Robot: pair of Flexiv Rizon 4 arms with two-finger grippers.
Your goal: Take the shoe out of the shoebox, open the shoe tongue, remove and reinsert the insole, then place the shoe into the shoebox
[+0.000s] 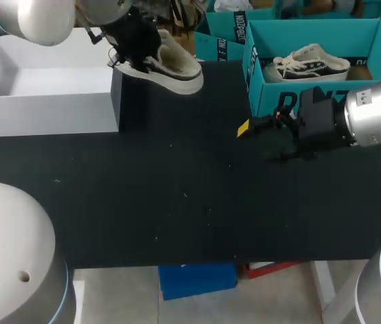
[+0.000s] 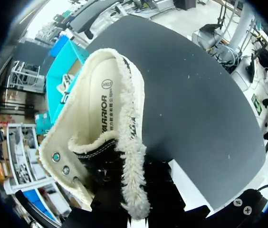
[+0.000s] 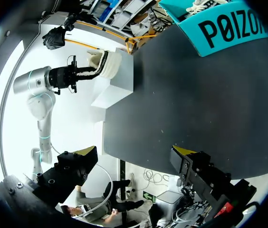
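Black matte table (image 1: 177, 223), wide flat top, faint pale specks (image 1: 184, 195), soft even light

Black table (image 1: 177, 202) — white box (image 1: 42, 111) left, teal shoebox (image 1: 271, 98) right.

Black table (image 1: 177, 196) bears a teal cardboard box (image 1: 261, 91) at its far right side, its top open, a black-and-white laced sneaker (image 1: 312, 62) lying inside against the box's floor.

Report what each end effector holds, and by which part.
Left end effector: the shoe, by the fleecy rim of its opening. Right end effector: nothing, open.
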